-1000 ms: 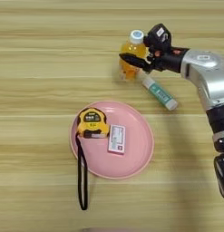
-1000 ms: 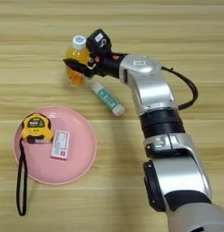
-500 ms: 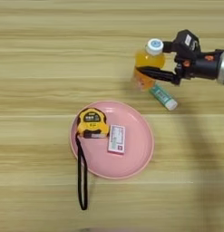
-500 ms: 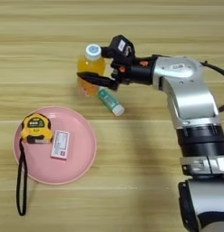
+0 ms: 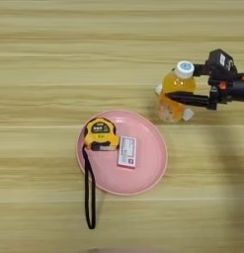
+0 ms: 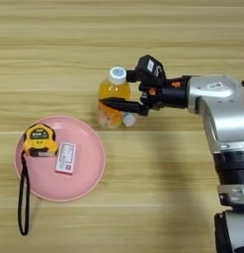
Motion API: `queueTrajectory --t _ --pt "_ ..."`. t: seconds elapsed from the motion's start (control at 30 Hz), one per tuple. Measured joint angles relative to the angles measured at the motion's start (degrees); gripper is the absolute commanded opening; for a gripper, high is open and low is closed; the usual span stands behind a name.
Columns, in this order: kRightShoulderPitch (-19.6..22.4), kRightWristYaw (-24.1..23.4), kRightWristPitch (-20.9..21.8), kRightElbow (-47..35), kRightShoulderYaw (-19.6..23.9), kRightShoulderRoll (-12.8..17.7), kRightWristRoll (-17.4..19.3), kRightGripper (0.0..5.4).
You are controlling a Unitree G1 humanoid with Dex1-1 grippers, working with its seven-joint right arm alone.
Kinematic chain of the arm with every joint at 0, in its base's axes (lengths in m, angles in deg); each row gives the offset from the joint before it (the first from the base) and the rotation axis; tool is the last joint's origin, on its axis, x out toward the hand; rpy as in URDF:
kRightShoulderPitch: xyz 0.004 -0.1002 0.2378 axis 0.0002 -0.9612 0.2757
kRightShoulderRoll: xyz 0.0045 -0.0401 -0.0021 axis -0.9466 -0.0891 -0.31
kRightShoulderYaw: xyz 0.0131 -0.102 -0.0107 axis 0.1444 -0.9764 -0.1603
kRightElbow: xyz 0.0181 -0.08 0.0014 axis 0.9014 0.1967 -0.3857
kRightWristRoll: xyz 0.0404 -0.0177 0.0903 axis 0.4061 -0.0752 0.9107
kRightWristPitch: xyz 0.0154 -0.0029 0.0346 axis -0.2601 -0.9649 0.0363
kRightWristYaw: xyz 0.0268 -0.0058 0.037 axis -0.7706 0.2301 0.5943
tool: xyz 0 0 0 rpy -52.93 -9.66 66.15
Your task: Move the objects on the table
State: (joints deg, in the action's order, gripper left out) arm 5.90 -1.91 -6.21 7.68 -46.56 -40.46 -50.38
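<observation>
My right gripper [image 6: 115,89] is shut on the orange-juice bottle [image 5: 174,85], one black finger on each side of it, right of the table's middle. The bottle stands roughly upright with its white cap [image 5: 184,68] on top. It covers most of the white-and-teal tube [image 5: 188,114]; only the tube's two ends show beside it. Whether the bottle touches the tube or the wood I cannot tell. The yellow-black tape measure [image 5: 100,133] and the flat white-and-pink box [image 5: 127,151] lie on the pink plate [image 5: 149,170], apart from the gripper.
The tape measure's black strap [image 5: 88,197] trails off the plate's front-left rim onto the wooden table [image 5: 44,74]. My silver forearm [image 6: 217,99] reaches in from the right and runs down the right edge.
The gripper has carried the bottle to the right and toward me, from behind the tube to over it, so the tube is now mostly covered. Plate, tape measure and box have not moved.
</observation>
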Motion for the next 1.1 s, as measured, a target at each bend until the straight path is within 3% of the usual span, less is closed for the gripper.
queueTrajectory --t 0.37,1.0,1.03,1.1 --pt "-3.5 1.04 1.5 2.59 -1.26 0.27 -0.63 3.57" --pt "-3.89 2.12 5.72 5.15 -2.18 0.18 -1.06 3.57" --pt "-3.89 2.28 6.16 5.4 -2.17 0.19 -1.04 3.97" --pt "-3.89 2.57 6.64 6.03 -2.0 0.22 -1.0 4.22"
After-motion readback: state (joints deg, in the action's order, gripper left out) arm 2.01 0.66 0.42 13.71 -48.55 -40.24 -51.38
